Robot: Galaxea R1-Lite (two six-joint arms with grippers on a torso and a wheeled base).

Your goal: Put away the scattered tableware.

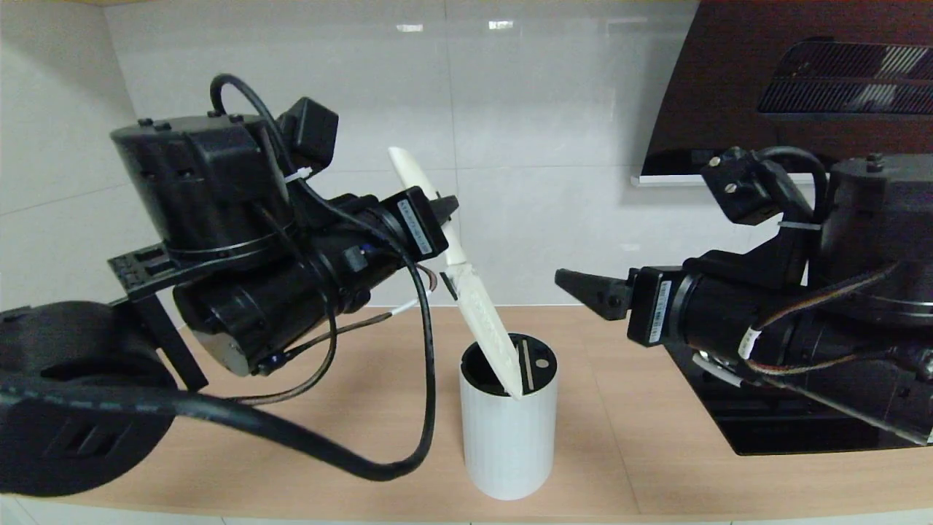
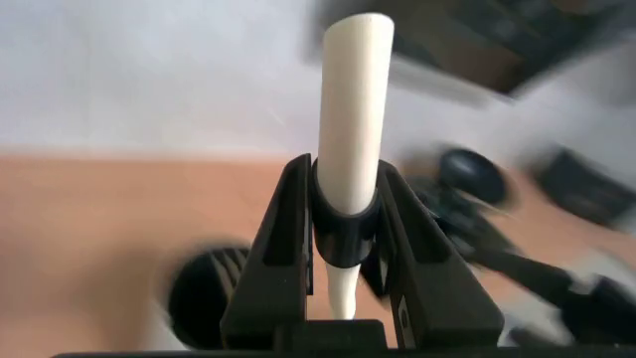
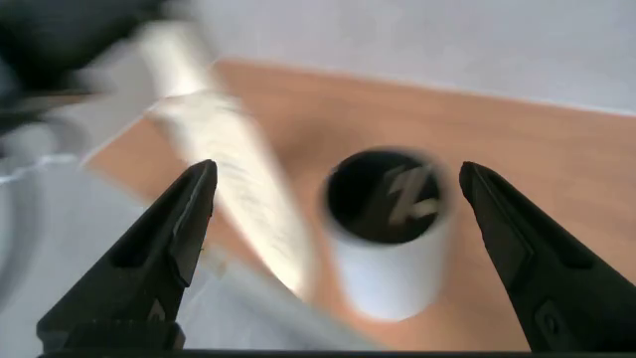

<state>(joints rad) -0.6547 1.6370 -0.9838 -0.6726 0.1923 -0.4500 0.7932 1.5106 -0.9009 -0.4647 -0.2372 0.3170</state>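
A white knife (image 1: 482, 317) in left claw (image 1: 446, 219), tip in front of white holder (image 1: 508, 441)

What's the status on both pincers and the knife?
Left pincer shut on white knife, at its handle. Blade tilted, tip in front of white holder, not seated. Right pincer open, empty, beside holder. Nothing blocking.

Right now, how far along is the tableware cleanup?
Done: cannot confirm anything stowed; the holder is dark inside.
In hand: the left gripper is shut on the white knife by its handle, with the blade tilted and its tip in front of the holder.
Left: probably lower the knife fully in and release.
The right gripper is open beside the holder, holding nothing.
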